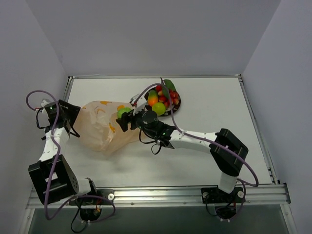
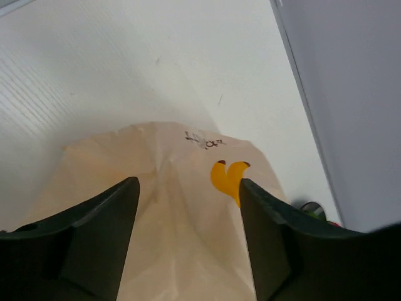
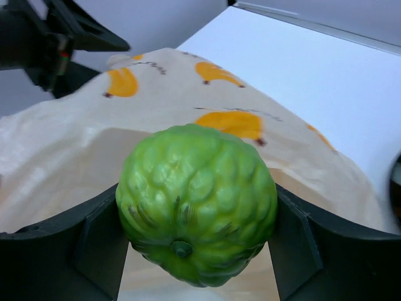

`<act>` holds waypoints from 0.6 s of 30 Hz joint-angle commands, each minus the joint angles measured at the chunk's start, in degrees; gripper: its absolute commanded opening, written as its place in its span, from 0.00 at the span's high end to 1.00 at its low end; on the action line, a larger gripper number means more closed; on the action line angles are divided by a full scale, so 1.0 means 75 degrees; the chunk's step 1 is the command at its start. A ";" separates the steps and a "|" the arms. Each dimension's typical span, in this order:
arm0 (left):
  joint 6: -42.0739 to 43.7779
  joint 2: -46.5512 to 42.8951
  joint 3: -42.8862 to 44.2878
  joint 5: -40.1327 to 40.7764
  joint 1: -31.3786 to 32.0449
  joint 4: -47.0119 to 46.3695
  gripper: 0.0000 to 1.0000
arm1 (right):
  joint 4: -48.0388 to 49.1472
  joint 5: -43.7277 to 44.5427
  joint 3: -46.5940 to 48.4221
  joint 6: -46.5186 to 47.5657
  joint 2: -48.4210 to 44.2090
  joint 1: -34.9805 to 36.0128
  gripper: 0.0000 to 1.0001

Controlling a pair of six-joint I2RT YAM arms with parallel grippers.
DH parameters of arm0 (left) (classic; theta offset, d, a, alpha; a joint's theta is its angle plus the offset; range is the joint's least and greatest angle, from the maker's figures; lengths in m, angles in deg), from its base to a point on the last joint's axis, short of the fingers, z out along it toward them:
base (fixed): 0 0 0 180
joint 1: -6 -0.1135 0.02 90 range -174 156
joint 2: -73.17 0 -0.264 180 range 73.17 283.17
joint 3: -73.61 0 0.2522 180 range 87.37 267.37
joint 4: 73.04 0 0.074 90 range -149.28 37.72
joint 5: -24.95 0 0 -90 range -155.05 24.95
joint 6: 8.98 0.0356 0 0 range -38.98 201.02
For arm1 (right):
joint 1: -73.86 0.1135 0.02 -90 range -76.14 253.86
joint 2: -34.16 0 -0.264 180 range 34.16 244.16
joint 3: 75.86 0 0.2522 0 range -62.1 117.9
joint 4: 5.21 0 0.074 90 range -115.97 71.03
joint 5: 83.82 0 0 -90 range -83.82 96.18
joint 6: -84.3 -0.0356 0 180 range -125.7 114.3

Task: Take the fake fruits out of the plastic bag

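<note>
The peach-tan plastic bag (image 1: 100,126) with orange banana prints lies on the table left of centre. My right gripper (image 1: 126,118) is at the bag's right end, shut on a bumpy green fake fruit (image 1: 123,112). In the right wrist view that fruit (image 3: 197,194) fills the gap between the fingers, held above the bag (image 3: 75,144). My left gripper (image 1: 74,120) is at the bag's left end. In the left wrist view its fingers (image 2: 106,219) stand wide apart with the bag (image 2: 182,157) lying between and beneath them.
A round dark-rimmed plate (image 1: 176,108) at the back centre holds an orange-green mango (image 1: 153,100), a lime-green ball (image 1: 158,108) and red berries (image 1: 168,97). White walls close in the table on three sides. The left arm also shows in the right wrist view (image 3: 56,44).
</note>
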 commanded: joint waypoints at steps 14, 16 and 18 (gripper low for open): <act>0.0826 -0.3003 0.0612 0.0142 0.0614 0.1228 0.06 | 0.0173 0.0172 -0.1616 -0.0690 -0.1342 -0.3369 0.71; 0.1517 -0.3299 0.0787 0.0632 0.1082 0.1732 0.06 | 0.0173 0.0197 -0.1663 -0.0866 -0.1166 -0.3604 0.71; 0.2195 -0.3697 0.0789 0.0938 0.1821 0.2083 0.06 | 0.0197 0.0150 -0.1698 -0.0960 -0.0979 -0.3851 0.69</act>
